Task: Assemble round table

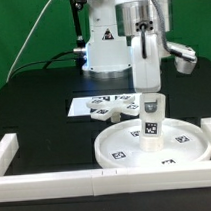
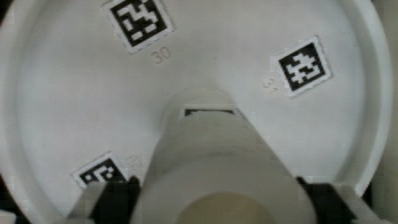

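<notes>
The large rimmed round disc (image 1: 152, 144) lies flat on the black table at the exterior view's right, tags facing up. The short cylindrical leg (image 1: 151, 119) stands upright on the disc's middle, with a tag on its side. My gripper (image 1: 149, 95) comes straight down and is shut on the leg's upper end. In the wrist view the leg (image 2: 217, 160) runs between my two fingers (image 2: 111, 198), with the disc (image 2: 107, 90) spread out below it. The small cross-shaped foot (image 1: 112, 112) lies on the table beside the disc.
The marker board (image 1: 98, 101) lies flat behind the foot. White border rails run along the front (image 1: 57, 180) and at the exterior view's left (image 1: 6, 151) and right (image 1: 209, 128). The robot base (image 1: 105, 43) stands at the back.
</notes>
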